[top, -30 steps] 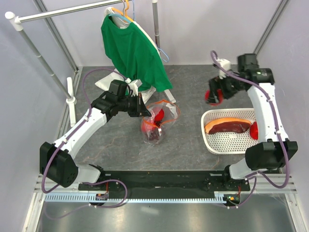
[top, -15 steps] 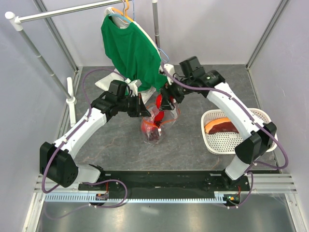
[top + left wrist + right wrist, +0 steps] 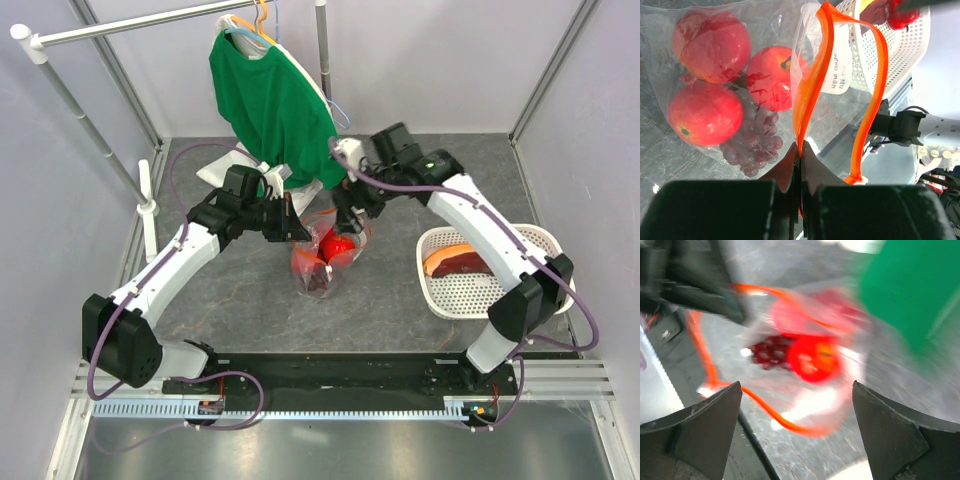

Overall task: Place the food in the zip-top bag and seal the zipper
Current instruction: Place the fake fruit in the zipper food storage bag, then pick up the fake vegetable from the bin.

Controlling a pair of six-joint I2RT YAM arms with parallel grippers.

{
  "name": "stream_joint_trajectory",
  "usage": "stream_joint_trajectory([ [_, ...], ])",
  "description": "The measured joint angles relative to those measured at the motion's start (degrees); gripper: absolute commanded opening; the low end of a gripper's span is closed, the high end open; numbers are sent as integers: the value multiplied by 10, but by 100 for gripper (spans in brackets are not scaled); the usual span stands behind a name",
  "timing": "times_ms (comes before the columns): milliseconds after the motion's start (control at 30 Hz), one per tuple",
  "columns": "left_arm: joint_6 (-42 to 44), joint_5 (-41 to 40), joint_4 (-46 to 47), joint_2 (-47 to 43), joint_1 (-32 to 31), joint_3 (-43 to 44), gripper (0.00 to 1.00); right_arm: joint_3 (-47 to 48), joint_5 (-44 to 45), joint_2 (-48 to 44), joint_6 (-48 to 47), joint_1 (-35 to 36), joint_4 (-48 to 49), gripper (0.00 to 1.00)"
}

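The clear zip-top bag (image 3: 322,262) stands open mid-table. My left gripper (image 3: 300,232) is shut on its orange-red zipper strip (image 3: 812,85) and holds the mouth up. Inside lie three red fruits, one of them (image 3: 705,112) at the left, and the grape bunch (image 3: 752,147). My right gripper (image 3: 350,212) hovers open and empty just above the mouth, over a red fruit (image 3: 337,245). The blurred right wrist view shows that fruit (image 3: 812,360) in the bag, beside the grapes (image 3: 767,352). A red glossy item (image 3: 890,12), perhaps the pepper, lies in the basket.
A white basket (image 3: 470,290) at the right holds a brown and orange food piece (image 3: 460,260). A green shirt (image 3: 280,100) hangs from a rack at the back, close above my right wrist. A white cloth bundle (image 3: 222,172) lies behind my left arm.
My right arm swung left from above the basket to the bag with a red fruit. The fruit now lies in the bag and the right gripper is open.
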Motion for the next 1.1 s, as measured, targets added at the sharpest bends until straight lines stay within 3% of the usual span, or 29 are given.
stream_joint_trajectory([
  [100, 2, 1, -1, 0, 2, 0, 2, 0, -6, -19, -1, -80, -9, 98],
  [233, 2, 2, -2, 0, 5, -1, 2, 6, 6, -37, -33, -257, -41, 98],
  [500, 2, 4, -2, 0, 6, -3, 2, -85, 161, -95, -133, -459, -135, 98],
  [667, 4, 4, -2, 0, 6, -3, 2, -156, 254, -87, -179, -602, -132, 98],
  [867, 6, 4, -2, 0, 6, -3, 2, -235, 356, -88, -160, -615, -78, 98],
  [1100, 7, 4, -2, 0, 6, -3, 2, -281, 388, -79, -108, -628, -22, 98],
])
